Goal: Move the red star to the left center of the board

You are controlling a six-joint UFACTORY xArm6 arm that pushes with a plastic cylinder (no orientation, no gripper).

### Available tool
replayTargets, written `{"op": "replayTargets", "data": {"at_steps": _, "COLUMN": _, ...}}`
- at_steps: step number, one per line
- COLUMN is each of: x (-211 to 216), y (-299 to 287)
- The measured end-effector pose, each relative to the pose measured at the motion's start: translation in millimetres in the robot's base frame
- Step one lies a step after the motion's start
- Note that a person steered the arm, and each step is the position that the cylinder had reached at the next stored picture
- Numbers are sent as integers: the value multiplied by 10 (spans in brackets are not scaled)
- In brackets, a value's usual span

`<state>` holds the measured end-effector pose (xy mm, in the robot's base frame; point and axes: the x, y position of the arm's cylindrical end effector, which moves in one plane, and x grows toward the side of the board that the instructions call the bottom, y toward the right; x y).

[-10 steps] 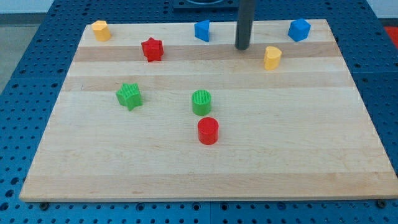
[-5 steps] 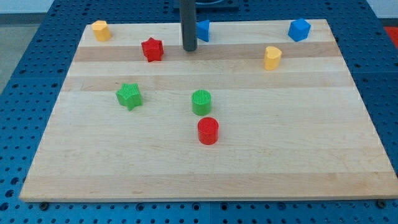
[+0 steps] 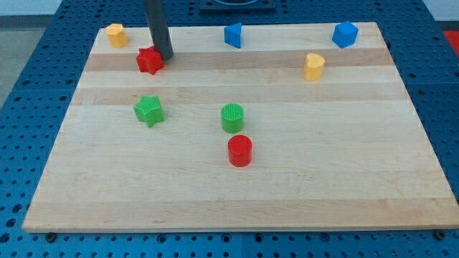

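The red star (image 3: 149, 61) lies near the view's top left of the wooden board (image 3: 237, 186). My tip (image 3: 165, 56) is at the star's right side, touching or almost touching it. The dark rod rises from the tip toward the view's top. A yellow block (image 3: 115, 34) sits up and left of the star. A green star (image 3: 149, 110) lies below the red star.
A blue block (image 3: 233, 34) is at the top centre and a blue block (image 3: 345, 34) at the top right. A yellow block (image 3: 313, 66) is at the right. A green cylinder (image 3: 232, 117) and a red cylinder (image 3: 239, 150) stand near the middle.
My tip has swept from the view's right to the left along the top of the board. It reached the red star and pushed it a little to the left.
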<state>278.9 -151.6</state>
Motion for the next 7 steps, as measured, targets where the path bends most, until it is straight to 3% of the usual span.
{"op": "replayTargets", "data": {"at_steps": 4, "x": -8, "y": -472}}
{"op": "replayTargets", "data": {"at_steps": 7, "x": 150, "y": -480}}
